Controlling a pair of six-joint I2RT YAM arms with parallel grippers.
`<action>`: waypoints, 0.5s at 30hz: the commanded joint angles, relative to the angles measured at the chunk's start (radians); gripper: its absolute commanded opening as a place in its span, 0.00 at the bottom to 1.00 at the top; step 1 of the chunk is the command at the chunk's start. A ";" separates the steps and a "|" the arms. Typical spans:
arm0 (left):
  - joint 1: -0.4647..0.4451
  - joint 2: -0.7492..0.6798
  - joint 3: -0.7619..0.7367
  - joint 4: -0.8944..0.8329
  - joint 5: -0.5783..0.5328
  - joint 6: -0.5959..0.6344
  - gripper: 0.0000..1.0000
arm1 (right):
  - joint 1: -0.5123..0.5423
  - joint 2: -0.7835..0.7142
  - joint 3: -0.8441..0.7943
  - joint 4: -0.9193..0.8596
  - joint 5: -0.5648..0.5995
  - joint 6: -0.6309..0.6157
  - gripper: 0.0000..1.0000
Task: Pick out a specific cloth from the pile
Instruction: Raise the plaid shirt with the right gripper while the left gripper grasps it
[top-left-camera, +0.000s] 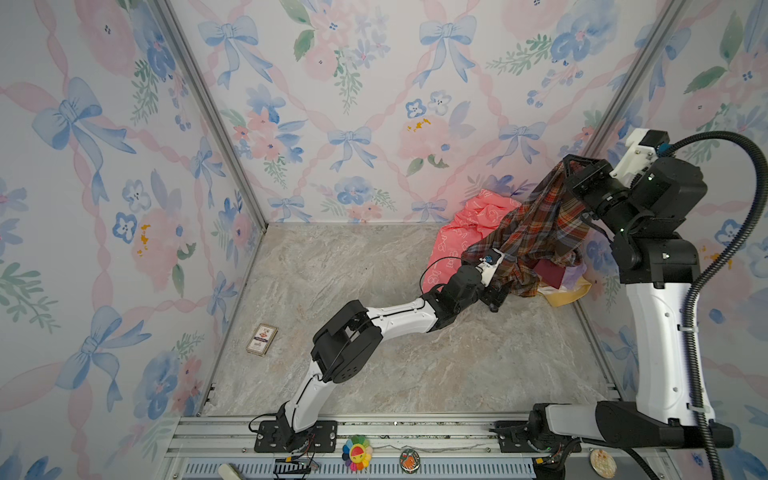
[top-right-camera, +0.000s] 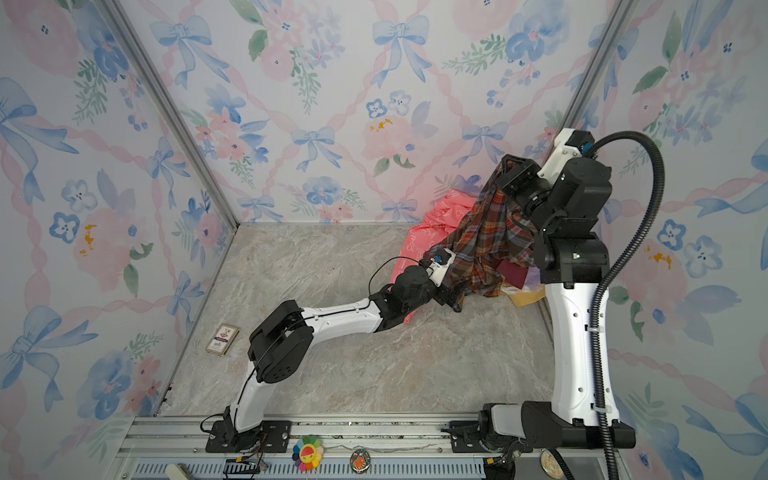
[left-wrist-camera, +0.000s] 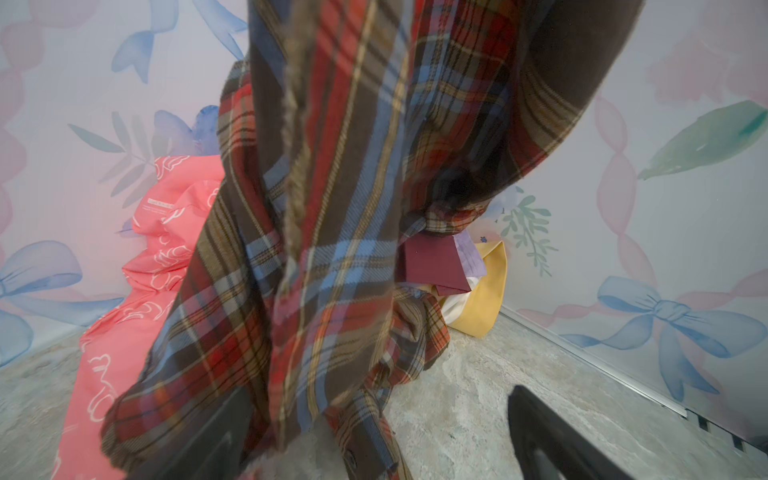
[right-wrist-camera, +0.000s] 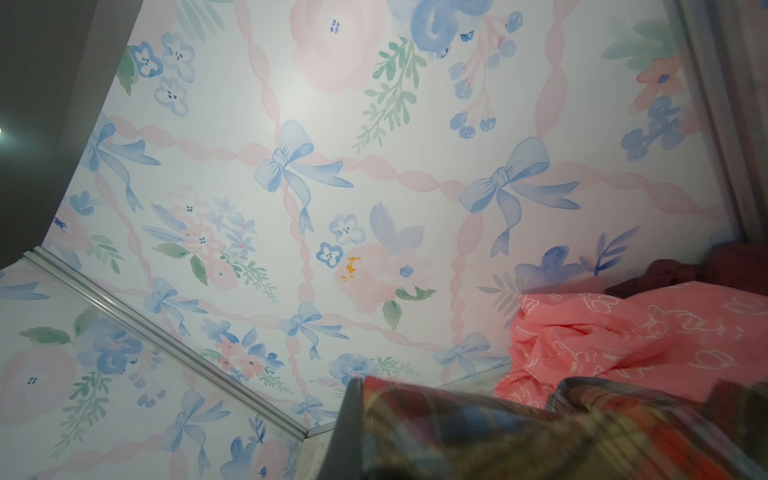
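Clamping the cloth (top-left-camera: 536, 224) by its top in my right gripper (top-left-camera: 568, 163), I hold it above the pile (top-left-camera: 465, 228), its hem draping onto that heap; my left gripper (top-left-camera: 495, 296) gapes wide, low beside the pile

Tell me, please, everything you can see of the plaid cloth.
The plaid cloth is a soft woven garment in red-orange, brown, blue and cream checks. The shut right gripper pinches its top and holds it high over the pile, so it hangs in long folds. Its lower end reaches down to the table beside the pink jacket and drapes over a maroon piece. The left gripper is open, with the hanging hem between its fingers, not clamped.
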 joint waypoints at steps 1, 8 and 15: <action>0.017 0.096 0.135 0.124 0.012 0.017 0.98 | 0.011 -0.042 -0.057 0.092 -0.050 0.035 0.00; 0.025 0.379 0.503 0.272 -0.020 -0.038 0.98 | 0.021 -0.074 -0.139 0.102 -0.095 0.075 0.00; 0.077 0.666 0.968 0.269 0.046 -0.208 0.81 | 0.022 -0.071 -0.190 0.035 -0.126 0.028 0.00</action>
